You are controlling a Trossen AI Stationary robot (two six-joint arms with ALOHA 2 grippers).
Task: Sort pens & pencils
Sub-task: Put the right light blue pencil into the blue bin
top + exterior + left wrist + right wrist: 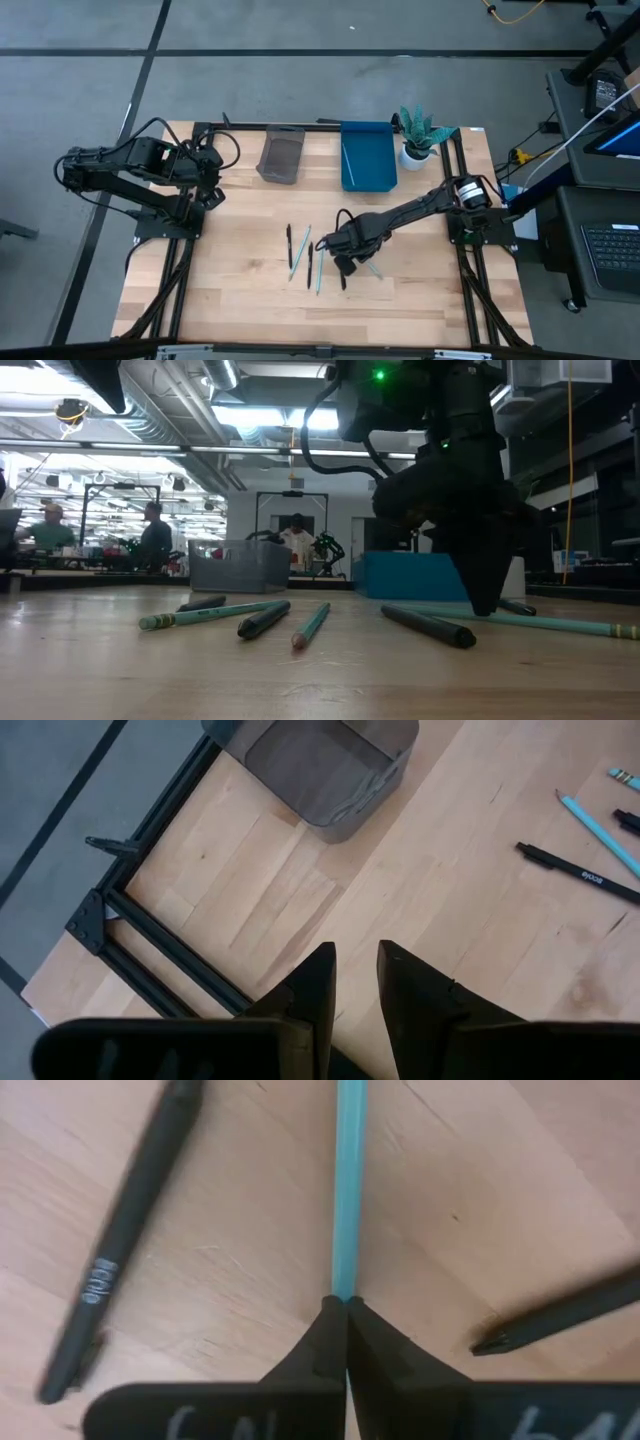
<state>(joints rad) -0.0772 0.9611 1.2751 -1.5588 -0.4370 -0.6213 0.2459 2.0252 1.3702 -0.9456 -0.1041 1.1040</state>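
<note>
Several black pens [290, 245] and teal pencils [320, 270] lie flat on the wooden table's middle. My right gripper [347, 257] stands among them, pointing down, shut on one teal pencil [350, 1180], with a black pen [120, 1250] on one side and another [560, 1320] on the other. In the low view its fingers [485, 595] reach the tabletop beside that pencil [560, 623]. My left gripper [356, 985] waits near the table's left edge, its fingers a narrow gap apart, holding nothing. My right gripper pinches the teal pencil's shaft [341, 1285] between its two fingertips, coming from above and pointing down. The fingers close across the pencil, which runs straight on past them. It lies flat on the table, not lifted.
A grey bin [281, 155] and a blue bin [368, 155] stand at the far edge, with a potted plant [418, 135] to their right. A black frame rail [160, 935] runs along the table's left side. People sit in the room beyond the table [150, 540].
</note>
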